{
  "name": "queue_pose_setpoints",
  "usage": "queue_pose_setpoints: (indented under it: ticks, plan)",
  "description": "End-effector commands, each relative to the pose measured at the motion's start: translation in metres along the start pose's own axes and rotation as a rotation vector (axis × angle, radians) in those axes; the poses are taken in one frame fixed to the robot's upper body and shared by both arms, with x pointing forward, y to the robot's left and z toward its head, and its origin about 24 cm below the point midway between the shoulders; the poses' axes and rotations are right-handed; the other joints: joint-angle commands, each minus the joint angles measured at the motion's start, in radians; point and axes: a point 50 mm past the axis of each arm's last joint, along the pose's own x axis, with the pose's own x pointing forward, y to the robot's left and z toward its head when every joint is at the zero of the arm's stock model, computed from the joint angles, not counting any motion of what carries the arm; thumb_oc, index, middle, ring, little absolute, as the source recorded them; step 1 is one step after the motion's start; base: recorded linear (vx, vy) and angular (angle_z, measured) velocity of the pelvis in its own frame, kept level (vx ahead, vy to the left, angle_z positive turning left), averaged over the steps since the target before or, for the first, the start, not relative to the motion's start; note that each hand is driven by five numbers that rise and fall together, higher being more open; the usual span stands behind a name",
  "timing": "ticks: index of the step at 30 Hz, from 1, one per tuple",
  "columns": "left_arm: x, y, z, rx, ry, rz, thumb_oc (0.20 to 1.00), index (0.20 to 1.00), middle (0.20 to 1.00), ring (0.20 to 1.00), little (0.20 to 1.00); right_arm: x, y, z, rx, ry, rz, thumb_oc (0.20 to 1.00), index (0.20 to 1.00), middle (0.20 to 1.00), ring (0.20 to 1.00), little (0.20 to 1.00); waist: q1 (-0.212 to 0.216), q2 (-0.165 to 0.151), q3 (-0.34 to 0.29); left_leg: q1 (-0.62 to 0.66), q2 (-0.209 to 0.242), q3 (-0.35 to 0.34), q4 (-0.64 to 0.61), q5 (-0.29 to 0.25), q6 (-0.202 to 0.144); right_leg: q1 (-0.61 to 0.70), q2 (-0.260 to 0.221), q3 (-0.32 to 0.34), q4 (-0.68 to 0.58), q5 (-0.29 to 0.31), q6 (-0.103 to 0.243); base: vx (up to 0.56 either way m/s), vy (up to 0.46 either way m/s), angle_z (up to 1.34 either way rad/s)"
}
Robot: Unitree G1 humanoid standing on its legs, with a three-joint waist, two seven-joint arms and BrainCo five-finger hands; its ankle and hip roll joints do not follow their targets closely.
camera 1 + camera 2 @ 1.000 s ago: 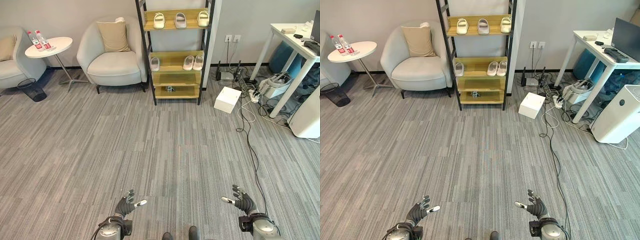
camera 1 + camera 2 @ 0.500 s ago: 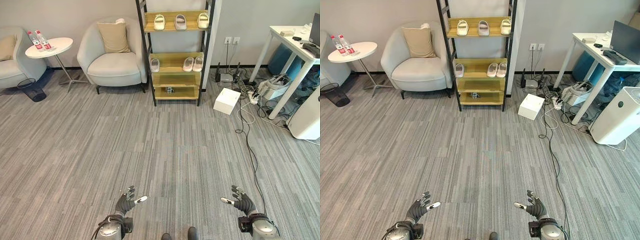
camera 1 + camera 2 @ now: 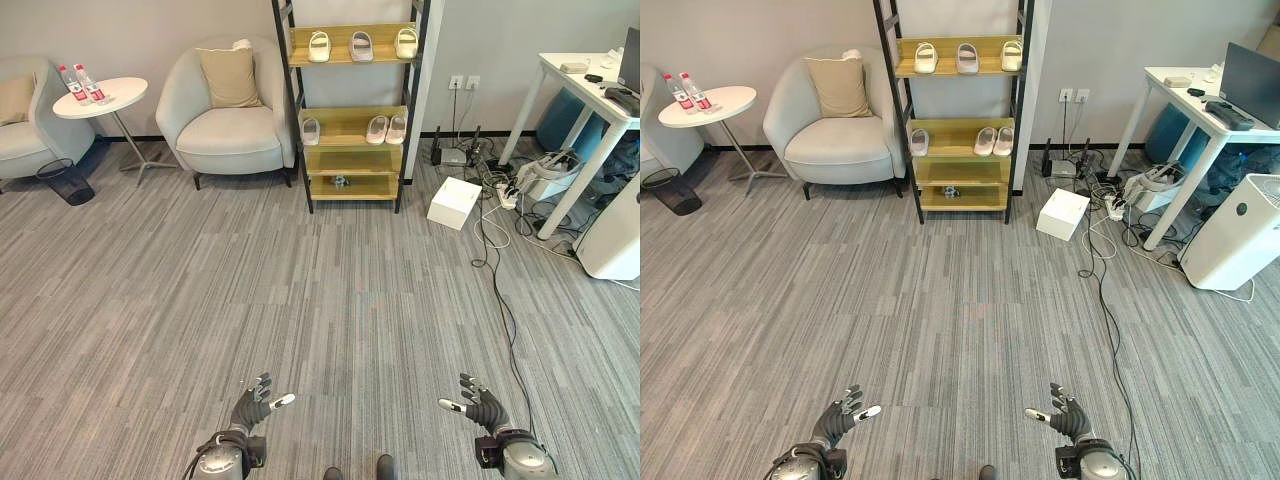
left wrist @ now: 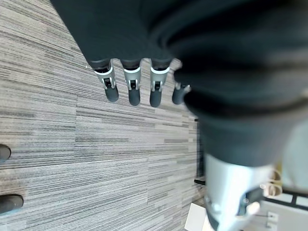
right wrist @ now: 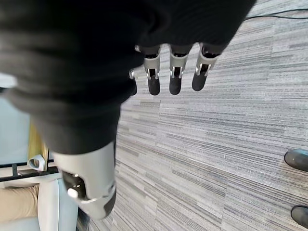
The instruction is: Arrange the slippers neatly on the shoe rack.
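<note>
**Shoe rack and slippers seen from across the room, both hands empty**

The floor (image 3: 300, 290) was a grey carpet with a fine striped weave. Against the far wall stood the shoe rack (image 3: 352, 105), a tall frame of black posts carrying flat, pale wooden shelves. To its left was a rounded, light upholstered armchair (image 3: 228, 115) holding a tan square cushion (image 3: 229, 76); farther left stood a small round white side table (image 3: 98, 97) with two bottles on it. To the rack's right lay a white box (image 3: 454, 200) on the carpet among loose cables, and beyond it a white desk (image 3: 590, 95).

The slippers were pale, smooth, rounded slides. Three sat spaced along the top shelf (image 3: 361, 44). On the shelf below, a single slipper (image 3: 310, 129) lay at the left end, well apart from a pair (image 3: 387, 127) set side by side towards the right. A small dark object (image 3: 341, 181) rested on the lowest shelf; its kind could not be told.

The left hand (image 3: 252, 407) and the right hand (image 3: 481, 408) hung low over the carpet, far from the rack, fingers spread and relaxed, grasping nothing.
</note>
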Motion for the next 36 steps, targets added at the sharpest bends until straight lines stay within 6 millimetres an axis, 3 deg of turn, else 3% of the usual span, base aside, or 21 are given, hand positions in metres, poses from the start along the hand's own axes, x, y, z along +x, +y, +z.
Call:
queue_pose_setpoints:
  ticks: [1,10,13,14,15,16,17,18,20,21,22,25,27,28,31,33,34,36]
  plan:
    - [0.008,0.012,0.016,0.012,-0.052,0.035,1.0,1.0,1.0,1.0,1.0,0.004,0.0,0.031,-0.01,-0.132,0.015,1.0,1.0,1.0,1.0,1.0,-0.005,-0.03,0.005,0.009,-0.044,-0.071,-0.007,-0.094,0.038,0.06,0.0,0.022,0.002,-0.121,0.026,0.0,0.0,0.0]
    - [0.004,0.024,0.024,-0.038,-0.098,0.071,1.0,1.0,1.0,1.0,1.0,0.007,-0.007,0.04,-0.017,-0.16,-0.006,1.0,1.0,1.0,1.0,1.0,0.006,-0.035,0.033,-0.048,-0.054,-0.078,-0.007,-0.089,0.062,0.006,-0.014,0.005,0.036,-0.136,0.037,0.04,0.087,-0.01]
    - [0.002,0.031,0.038,-0.054,-0.163,0.084,1.0,1.0,1.0,1.0,1.0,0.009,-0.013,0.055,-0.034,-0.214,-0.032,1.0,1.0,1.0,1.0,1.0,0.014,-0.028,0.075,-0.069,-0.058,-0.076,-0.007,-0.087,0.079,-0.133,-0.02,-0.019,0.278,-0.177,0.071,-0.05,0.176,-0.02]
    - [0.002,0.033,0.04,-0.048,-0.17,0.086,1.0,1.0,1.0,1.0,1.0,0.009,-0.015,0.057,-0.041,-0.224,-0.037,1.0,1.0,1.0,1.0,1.0,0.015,-0.029,0.087,-0.071,-0.061,-0.071,-0.007,-0.085,0.086,-0.179,-0.029,-0.03,0.363,-0.162,0.089,-0.01,0.103,-0.18]
    - [0.001,0.033,0.04,-0.048,-0.17,0.086,1.0,1.0,1.0,1.0,1.0,0.009,-0.015,0.057,-0.041,-0.223,-0.036,1.0,1.0,1.0,1.0,1.0,0.015,-0.03,0.089,-0.067,-0.062,-0.071,-0.007,-0.088,0.086,-0.177,-0.031,-0.03,0.367,-0.167,0.089,0.02,0.141,-0.22]
    - [0.003,0.036,0.042,-0.008,-0.168,0.086,1.0,1.0,1.0,1.0,1.0,0.009,-0.018,0.059,-0.041,-0.23,-0.046,1.0,1.0,1.0,1.0,1.0,0.007,-0.029,0.114,-0.057,-0.068,-0.067,0.0,-0.089,0.096,-0.245,-0.047,-0.037,0.518,-0.138,0.099,0.09,0.127,-0.15]
    - [0.003,0.038,0.043,0.009,-0.168,0.085,1.0,1.0,1.0,1.0,1.0,0.008,-0.02,0.06,-0.038,-0.234,-0.048,1.0,1.0,1.0,1.0,1.0,0.006,-0.026,0.126,-0.041,-0.068,-0.065,-0.001,-0.095,0.096,-0.263,-0.055,-0.048,0.555,-0.141,0.095,0.16,0.143,-0.13]
    - [0.003,0.038,0.044,0.018,-0.172,0.081,1.0,1.0,1.0,1.0,1.0,0.008,-0.021,0.059,-0.039,-0.229,-0.049,1.0,1.0,1.0,1.0,1.0,0.005,-0.024,0.126,-0.028,-0.064,-0.063,-0.007,-0.099,0.093,-0.27,-0.056,-0.058,0.537,-0.146,0.088,0.23,0.049,0.02]
    - [0.003,0.038,0.047,0.035,-0.184,0.072,1.0,1.0,1.0,1.0,1.0,0.007,-0.025,0.059,-0.04,-0.229,-0.053,1.0,1.0,1.0,1.0,1.0,0.002,-0.019,0.125,-0.004,-0.05,-0.056,-0.007,-0.118,0.079,-0.248,-0.037,-0.081,0.381,-0.149,0.069,0.27,-0.028,0.13]
    - [0.003,0.038,0.049,0.04,-0.188,0.066,1.0,1.0,1.0,1.0,1.0,0.007,-0.026,0.06,-0.043,-0.231,-0.053,1.0,1.0,1.0,1.0,1.0,0.001,-0.021,0.126,0.004,-0.047,-0.055,-0.007,-0.125,0.074,-0.238,-0.028,-0.081,0.311,-0.133,0.069,0.37,-0.124,-0.02]
    - [0.004,0.038,0.05,0.047,-0.193,0.064,1.0,1.0,1.0,1.0,1.0,0.008,-0.028,0.06,-0.045,-0.227,-0.06,1.0,1.0,1.0,1.0,1.0,0.006,-0.034,0.128,0.024,-0.046,-0.043,-0.007,-0.141,0.063,-0.257,-0.012,-0.082,0.157,-0.068,0.078,0.28,-0.104,-0.13]
    - [0.005,0.038,0.053,0.056,-0.201,0.063,1.0,1.0,1.0,1.0,1.0,0.008,-0.029,0.06,-0.059,-0.223,-0.065,1.0,1.0,1.0,1.0,1.0,0.01,-0.042,0.127,0.052,-0.039,-0.033,-0.007,-0.164,0.049,-0.25,0.0,-0.097,0.034,-0.015,0.099,0.3,-0.123,-0.26]
    - [0.005,0.037,0.056,0.062,-0.208,0.057,1.0,1.0,1.0,1.0,1.0,0.007,-0.03,0.06,-0.069,-0.224,-0.065,1.0,1.0,1.0,1.0,1.0,0.007,-0.045,0.124,0.068,-0.036,-0.033,-0.007,-0.176,0.042,-0.252,0.004,-0.103,0.014,-0.005,0.101,0.36,-0.153,-0.14]
    - [0.006,0.034,0.059,0.062,-0.225,0.041,1.0,1.0,1.0,1.0,1.0,0.004,-0.031,0.056,-0.067,-0.219,-0.06,1.0,1.0,1.0,1.0,1.0,0.002,-0.055,0.111,0.094,-0.029,-0.039,-0.007,-0.196,0.03,-0.227,0.009,-0.104,0.002,0.005,0.083,0.32,-0.149,0.02]
    - [0.006,0.031,0.059,0.054,-0.227,0.036,1.0,1.0,1.0,1.0,1.0,0.002,-0.033,0.054,-0.077,-0.216,-0.057,1.0,1.0,1.0,1.0,1.0,-0.012,-0.05,0.084,0.115,0.002,-0.036,0.024,-0.174,0.006,-0.191,0.034,-0.093,0.002,-0.001,0.063,0.62,-0.273,0.25]
    - [0.006,0.029,0.056,0.036,-0.219,0.024,1.0,1.0,1.0,1.0,1.0,0.001,-0.033,0.052,-0.087,-0.209,-0.031,1.0,1.0,1.0,1.0,1.0,-0.006,-0.046,0.097,0.005,-0.009,-0.013,0.341,-0.075,-0.021,-0.118,0.046,-0.076,0.011,-0.03,0.029,0.44,-0.189,0.33]
    - [0.006,0.029,0.057,0.036,-0.219,0.024,1.0,1.0,1.0,1.0,1.0,0.001,-0.033,0.052,-0.087,-0.21,-0.031,1.0,1.0,1.0,1.0,1.0,-0.007,-0.044,0.097,-0.003,-0.008,-0.014,0.355,-0.082,-0.021,-0.12,0.046,-0.077,0.011,-0.029,0.029,0.22,-0.115,0.35]
    - [0.008,0.03,0.057,0.034,-0.213,0.03,1.0,1.0,1.0,1.0,1.0,0.001,-0.032,0.054,-0.071,-0.213,-0.022,1.0,1.0,1.0,1.0,1.0,0.009,-0.042,0.112,-0.124,-0.02,-0.023,0.621,-0.012,-0.038,-0.079,0.058,-0.063,0.025,-0.068,-0.008,0.38,-0.181,-0.16]
